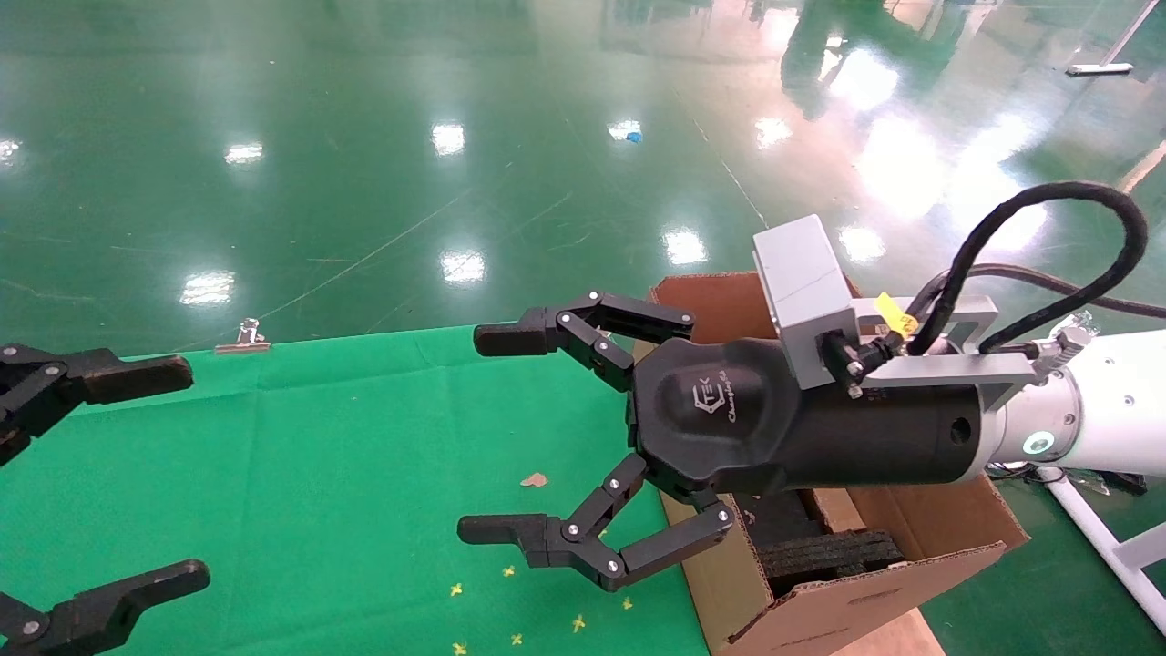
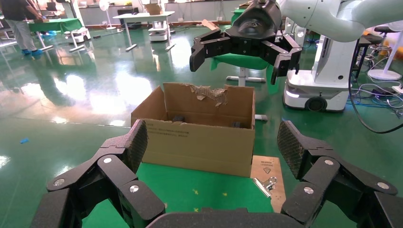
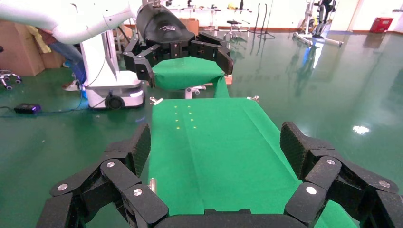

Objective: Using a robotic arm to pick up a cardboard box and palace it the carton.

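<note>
The cardboard box is in view in the head and left wrist views. The carton (image 1: 865, 601) stands at the right end of the green-clothed table (image 1: 319, 456), flaps torn, with black foam (image 1: 829, 551) inside; the left wrist view shows its long wall (image 2: 199, 142). My right gripper (image 1: 481, 434) hangs open and empty over the cloth just left of the carton, its body over the carton's left side. In its own view, the right gripper (image 3: 214, 142) has only bare cloth between the fingers. My left gripper (image 1: 187, 474) is open and empty at the table's left end, facing the carton.
A binder clip (image 1: 243, 337) holds the cloth at the far edge, and another clip (image 2: 266, 184) lies on a wooden board by the carton. A cardboard scrap (image 1: 534, 479) and small yellow marks (image 1: 510, 572) dot the cloth. Glossy green floor surrounds the table.
</note>
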Controlling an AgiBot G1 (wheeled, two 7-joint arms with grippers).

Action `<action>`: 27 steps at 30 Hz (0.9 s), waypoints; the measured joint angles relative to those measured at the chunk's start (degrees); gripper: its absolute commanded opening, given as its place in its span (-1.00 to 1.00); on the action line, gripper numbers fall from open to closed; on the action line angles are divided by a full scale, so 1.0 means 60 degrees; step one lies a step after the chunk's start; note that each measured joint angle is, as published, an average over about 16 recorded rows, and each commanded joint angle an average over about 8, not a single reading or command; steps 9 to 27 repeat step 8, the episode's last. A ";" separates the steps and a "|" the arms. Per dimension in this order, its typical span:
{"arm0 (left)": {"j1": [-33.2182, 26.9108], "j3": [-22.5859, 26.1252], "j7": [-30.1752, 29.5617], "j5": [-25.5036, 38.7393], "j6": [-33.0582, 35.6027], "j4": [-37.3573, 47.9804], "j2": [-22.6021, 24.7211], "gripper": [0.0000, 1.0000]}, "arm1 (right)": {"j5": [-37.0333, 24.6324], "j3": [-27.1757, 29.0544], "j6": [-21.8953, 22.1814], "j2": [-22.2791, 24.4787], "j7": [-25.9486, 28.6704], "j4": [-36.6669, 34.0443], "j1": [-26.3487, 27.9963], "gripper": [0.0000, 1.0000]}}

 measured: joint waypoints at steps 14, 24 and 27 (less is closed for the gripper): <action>0.0000 0.0000 0.0000 0.0000 0.0000 0.0000 0.0000 1.00 | 0.0000 0.0000 0.0000 0.0000 0.0000 0.0000 0.0000 1.00; 0.0000 0.0000 0.0000 0.0000 0.0000 0.0000 0.0000 1.00 | 0.0000 0.0000 0.0000 0.0000 0.0000 0.0000 0.0000 1.00; 0.0000 0.0000 0.0000 0.0000 0.0000 0.0000 0.0000 1.00 | 0.0000 0.0000 0.0000 0.0000 0.0000 0.0000 0.0000 1.00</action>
